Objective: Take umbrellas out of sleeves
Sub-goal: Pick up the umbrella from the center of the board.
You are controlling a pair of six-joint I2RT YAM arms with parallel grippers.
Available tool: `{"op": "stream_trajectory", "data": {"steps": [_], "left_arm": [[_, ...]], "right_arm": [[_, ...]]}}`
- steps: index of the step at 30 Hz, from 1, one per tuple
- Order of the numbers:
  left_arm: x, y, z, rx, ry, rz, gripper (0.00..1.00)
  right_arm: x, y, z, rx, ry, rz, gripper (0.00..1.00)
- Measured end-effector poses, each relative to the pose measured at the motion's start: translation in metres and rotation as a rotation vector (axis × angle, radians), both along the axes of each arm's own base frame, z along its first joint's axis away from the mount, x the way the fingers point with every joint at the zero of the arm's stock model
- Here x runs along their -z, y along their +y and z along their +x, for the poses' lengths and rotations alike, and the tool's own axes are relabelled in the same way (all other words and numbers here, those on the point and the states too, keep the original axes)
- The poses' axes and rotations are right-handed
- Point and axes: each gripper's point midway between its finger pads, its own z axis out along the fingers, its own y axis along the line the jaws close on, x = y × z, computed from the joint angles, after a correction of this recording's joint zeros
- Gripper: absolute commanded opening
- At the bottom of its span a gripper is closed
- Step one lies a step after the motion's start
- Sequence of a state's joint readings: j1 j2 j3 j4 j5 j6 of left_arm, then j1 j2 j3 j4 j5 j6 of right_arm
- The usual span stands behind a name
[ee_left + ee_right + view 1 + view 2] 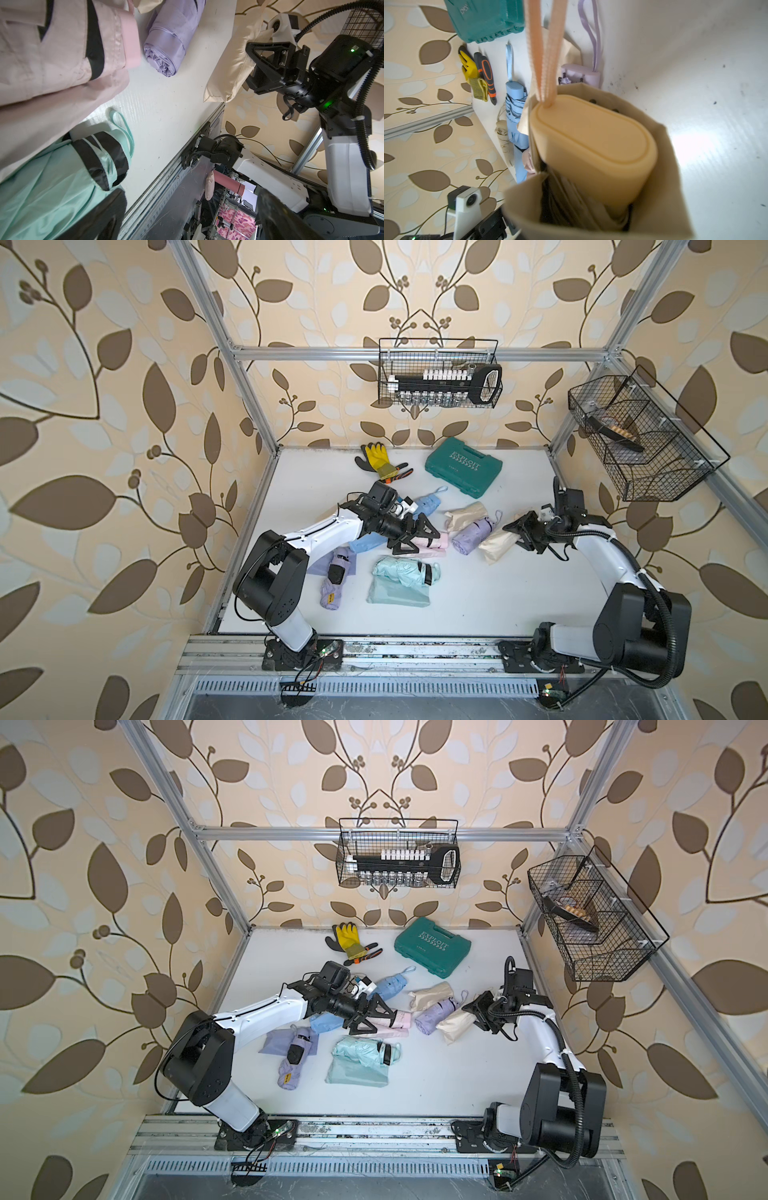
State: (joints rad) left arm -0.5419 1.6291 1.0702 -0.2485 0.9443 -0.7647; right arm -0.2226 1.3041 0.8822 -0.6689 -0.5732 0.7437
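Observation:
My right gripper (517,536) is shut on the mouth end of a beige sleeve (496,547) at the table's right. In the right wrist view the beige umbrella (591,149) sits inside that sleeve (670,187), handle and strap showing, and my fingers are hidden by the fabric. My left gripper (419,539) hangs open just above a pink umbrella (434,541), holding nothing. A lilac umbrella (473,535) and a beige bundle (465,514) lie between the arms. A mint umbrella (405,570) rests on its mint sleeve (395,595). Another lilac umbrella (334,585) lies on a lilac sleeve (318,568).
A blue umbrella (428,506) and a blue sleeve (365,543) lie by the left arm. Behind them are a green tool case (463,470), yellow-black gloves (378,458) and pliers (397,475). Wire baskets (440,373) hang on the back and right frame.

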Motion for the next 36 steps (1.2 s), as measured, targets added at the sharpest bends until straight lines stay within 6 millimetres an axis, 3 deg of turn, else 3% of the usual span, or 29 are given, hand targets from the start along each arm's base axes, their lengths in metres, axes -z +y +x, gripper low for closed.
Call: {"op": "stream_trajectory", "data": {"steps": [6,13,20,29,36], "left_arm": [[-0.014,-0.009,0.0,0.03,-0.061,-0.037,0.99],[-0.044,-0.045,-0.019,0.172,-0.27,-0.052,0.99],[-0.046,-0.07,-0.029,0.268,-0.348,-0.056,0.99],[-0.023,-0.098,-0.047,0.356,-0.345,-0.008,0.99],[-0.032,-0.109,-0.057,0.396,-0.368,-0.016,0.95]], "right_arm": [[-0.02,0.007,-0.015,0.067,-0.003,0.052,0.36],[-0.028,0.031,-0.035,0.084,0.066,0.107,0.36],[-0.04,0.057,-0.049,0.05,0.1,0.138,0.36],[-0.053,0.076,-0.051,0.033,0.099,0.159,0.36],[-0.057,0.087,-0.044,0.016,0.086,0.155,0.36]]}}
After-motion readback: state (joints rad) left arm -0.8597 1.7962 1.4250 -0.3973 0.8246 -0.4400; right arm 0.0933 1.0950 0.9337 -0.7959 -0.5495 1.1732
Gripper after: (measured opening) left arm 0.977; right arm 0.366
